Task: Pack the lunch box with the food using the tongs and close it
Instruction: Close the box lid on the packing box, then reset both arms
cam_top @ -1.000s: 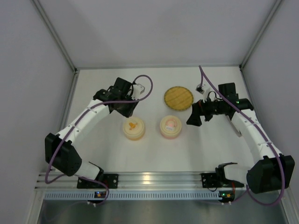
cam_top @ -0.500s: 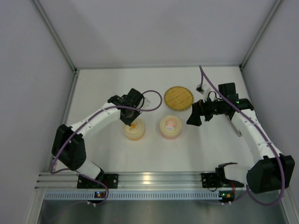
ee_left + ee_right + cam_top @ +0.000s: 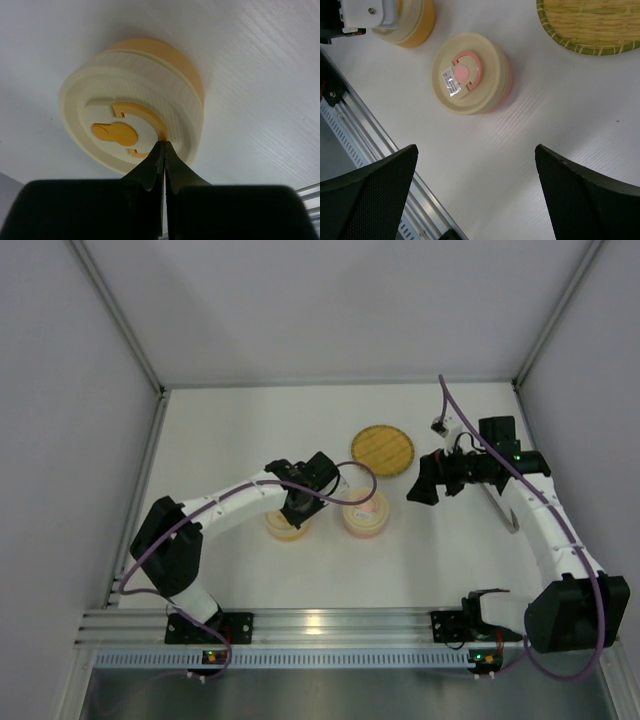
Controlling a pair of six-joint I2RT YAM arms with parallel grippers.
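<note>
Two round cream-lidded lunch box containers stand mid-table, an orange one (image 3: 287, 523) and a pink one (image 3: 365, 514). My left gripper (image 3: 297, 508) hangs over the orange container (image 3: 131, 102), shut. Its tips (image 3: 164, 144) rest at the orange ring mark on the lid, and nothing shows between the jaws. My right gripper (image 3: 421, 484) hovers to the right of the pink container (image 3: 470, 74), open (image 3: 476, 150) and holding nothing, over bare table. The food and the tongs are out of view.
A round woven plate (image 3: 383, 448) lies behind the pink container and appears again at the top right of the right wrist view (image 3: 592, 25). The aluminium rail (image 3: 320, 625) with the arm bases runs along the near edge. White walls enclose the table.
My left arm swung right and toward the near edge, from behind the orange container to over its lid, and its jaws closed. My right gripper shifted slightly right.
</note>
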